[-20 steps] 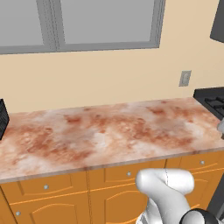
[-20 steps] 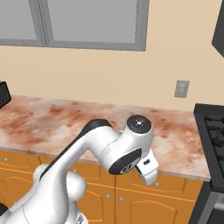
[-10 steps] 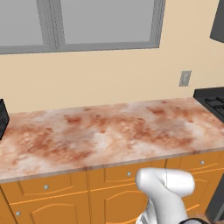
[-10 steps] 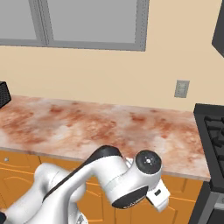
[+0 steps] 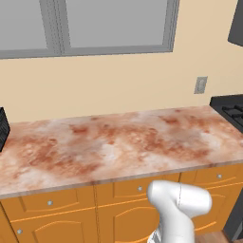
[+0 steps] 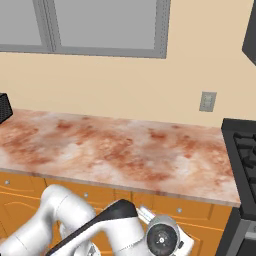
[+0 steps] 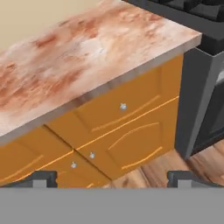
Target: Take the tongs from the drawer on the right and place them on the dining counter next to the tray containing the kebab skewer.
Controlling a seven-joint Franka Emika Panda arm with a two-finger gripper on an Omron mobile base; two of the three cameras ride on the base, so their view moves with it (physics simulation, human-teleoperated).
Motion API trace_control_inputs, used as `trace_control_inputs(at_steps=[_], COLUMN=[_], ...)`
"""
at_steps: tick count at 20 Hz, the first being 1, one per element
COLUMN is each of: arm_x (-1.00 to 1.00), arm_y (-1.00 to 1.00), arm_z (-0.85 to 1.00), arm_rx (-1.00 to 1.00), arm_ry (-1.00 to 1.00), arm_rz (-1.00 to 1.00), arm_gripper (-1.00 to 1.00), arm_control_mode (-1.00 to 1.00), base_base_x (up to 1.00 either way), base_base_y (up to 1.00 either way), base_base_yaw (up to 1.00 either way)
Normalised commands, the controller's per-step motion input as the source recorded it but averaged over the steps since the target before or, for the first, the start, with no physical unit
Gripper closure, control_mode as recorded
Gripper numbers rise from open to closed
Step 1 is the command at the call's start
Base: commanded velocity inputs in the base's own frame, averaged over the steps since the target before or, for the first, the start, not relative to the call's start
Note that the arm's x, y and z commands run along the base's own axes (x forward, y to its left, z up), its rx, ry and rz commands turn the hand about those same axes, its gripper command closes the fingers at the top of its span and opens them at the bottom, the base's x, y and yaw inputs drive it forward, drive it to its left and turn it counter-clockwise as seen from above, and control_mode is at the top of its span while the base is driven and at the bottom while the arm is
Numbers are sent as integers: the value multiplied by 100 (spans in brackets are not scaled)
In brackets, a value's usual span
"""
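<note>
My gripper (image 7: 113, 178) is open, its two dark fingertips (image 7: 42, 176) spread wide with nothing between them. It hangs low in front of the orange cabinets and looks down at the drawer (image 7: 144, 94), which is shut, with a small round silver knob (image 7: 123, 106). The same drawer (image 5: 209, 174) sits at the right end of the cabinet row, just left of the stove. The tongs are hidden. The dining counter and the tray with the kebab skewer are out of view. The arm's wrist (image 6: 163, 240) is down at cabinet height.
The long marbled wall worktop (image 5: 118, 142) runs above the drawers. A black stove (image 7: 205, 65) stands right of the drawer. Arched cabinet doors (image 7: 131, 144) sit below it, over a wooden floor (image 7: 197, 162). A dark appliance (image 5: 2, 128) is at the worktop's left end.
The arm has swung down: its wrist has dropped from worktop height to the bottom of the right base view. The gripper has stayed open.
</note>
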Motion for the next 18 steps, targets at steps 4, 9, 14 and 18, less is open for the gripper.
trace_control_inputs(at_steps=[4,9,14,18], arm_x=[0,0,0,0], arm_y=[-5,-2,0,0], arm_z=[-26,-27,-18,-15], arm_rx=[-15,-16,-11,-13], arm_ry=[-48,-36,-15,-17], arm_rz=[24,22,9,7], arm_gripper=[-100,-100,-100,-100], arm_control_mode=[-100,-100,-100,-100], base_base_x=[0,0,0,0], base_base_y=[0,0,0,0], base_base_yaw=[0,0,0,0])
